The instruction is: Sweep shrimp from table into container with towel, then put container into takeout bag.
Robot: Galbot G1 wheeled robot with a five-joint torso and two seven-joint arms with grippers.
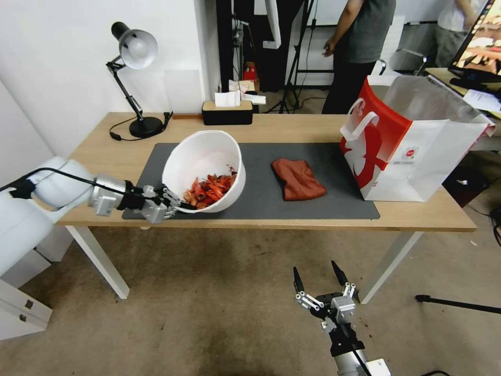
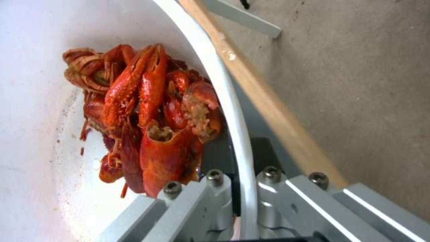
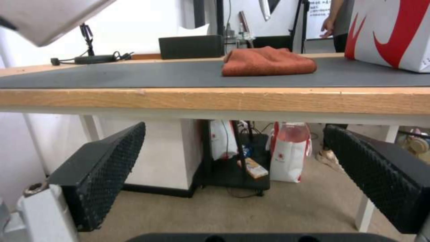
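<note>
The white container (image 1: 201,151) hangs tilted in the air above the mat's near left, with the shrimp (image 1: 209,190) heaped in its low side. My left gripper (image 1: 175,204) is shut on the container's near rim. In the left wrist view its fingers (image 2: 215,188) sit either side of the rim (image 2: 224,94), next to the shrimp (image 2: 147,114). The rust-red towel (image 1: 297,179) lies folded on the mat's middle. On the table's right end stands the takeout bag (image 1: 417,156), open at the top. My right gripper (image 1: 318,277) hangs open below the table's front edge, holding nothing.
The dark grey mat (image 1: 313,209) covers the middle of the light-wood table (image 1: 292,128). A desk lamp (image 1: 136,49) and a black tissue box (image 1: 227,112) stand along the back edge. White table legs (image 1: 99,261) run down to the floor.
</note>
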